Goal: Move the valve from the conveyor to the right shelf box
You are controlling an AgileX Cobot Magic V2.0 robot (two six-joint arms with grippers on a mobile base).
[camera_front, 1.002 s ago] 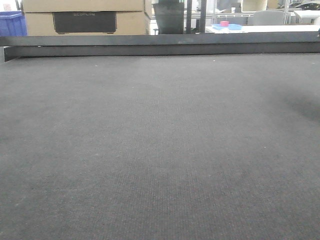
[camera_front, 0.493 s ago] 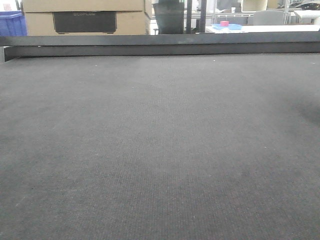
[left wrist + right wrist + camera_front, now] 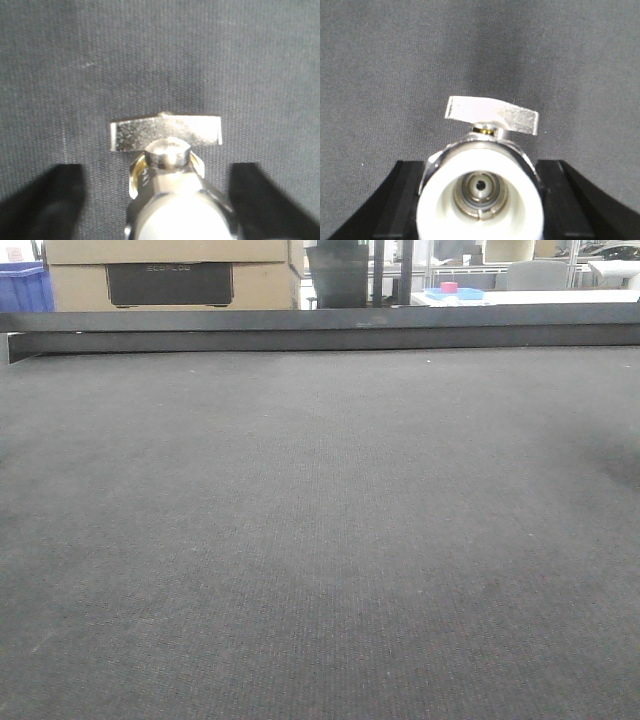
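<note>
The conveyor [image 3: 320, 540] fills the front view as a dark grey felt belt with a dark rail [image 3: 320, 332] at its far edge; no valve or gripper shows there. In the right wrist view, my right gripper [image 3: 481, 200] has both black fingers [image 3: 405, 200] against the white-capped end of a silvery valve [image 3: 492, 116], seen end-on over the belt. In the left wrist view, another silvery valve [image 3: 170, 150] sits between my left gripper's [image 3: 156, 200] fingers [image 3: 55, 200]. Belt shows between the left finger and the valve there.
Behind the rail stand a cardboard box [image 3: 170, 275], a blue bin [image 3: 22, 288] at the far left and a dark container [image 3: 338, 273]. A white table with a blue and red object [image 3: 450, 290] lies at the back right. The shelf box is out of view.
A faint shadow at the right edge of the belt has shifted slightly. Nothing else has visibly changed in the front view.
</note>
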